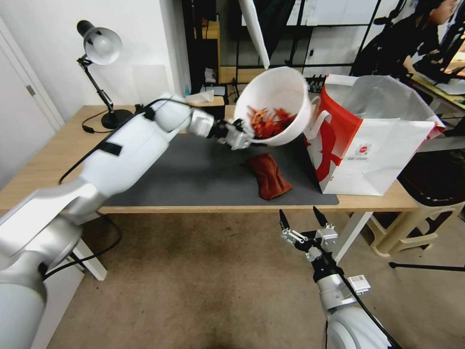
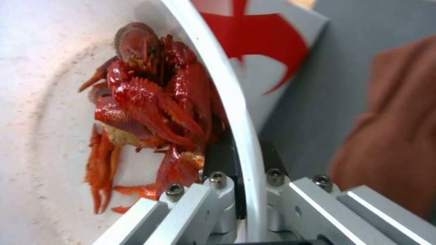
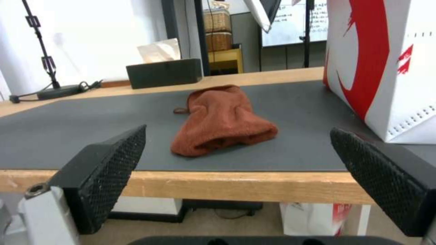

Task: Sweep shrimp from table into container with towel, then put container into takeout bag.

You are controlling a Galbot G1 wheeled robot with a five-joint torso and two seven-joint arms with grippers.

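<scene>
My left gripper (image 1: pixel 243 137) is shut on the rim of the white container (image 1: pixel 278 92), which hangs tilted above the mat, close to the takeout bag (image 1: pixel 373 140). Red shrimp (image 1: pixel 270 122) lie piled inside it against the lower side; the left wrist view shows the shrimp (image 2: pixel 150 102) up close, with the container rim (image 2: pixel 231 102) pinched between the fingers (image 2: pixel 222 160). The red-brown towel (image 1: pixel 269 175) lies crumpled on the dark mat of the table (image 1: pixel 48 160), seen also as the towel (image 3: pixel 222 119) in the right wrist view. My right gripper (image 1: pixel 304 224) hangs open just in front of the table's front edge.
A black tissue box (image 3: pixel 164 72) and a desk lamp (image 1: pixel 99 48) stand at the back of the table. The takeout bag (image 3: pixel 386 68) stands open at the mat's right end. A plastic stool (image 1: pixel 416 223) sits right of the table.
</scene>
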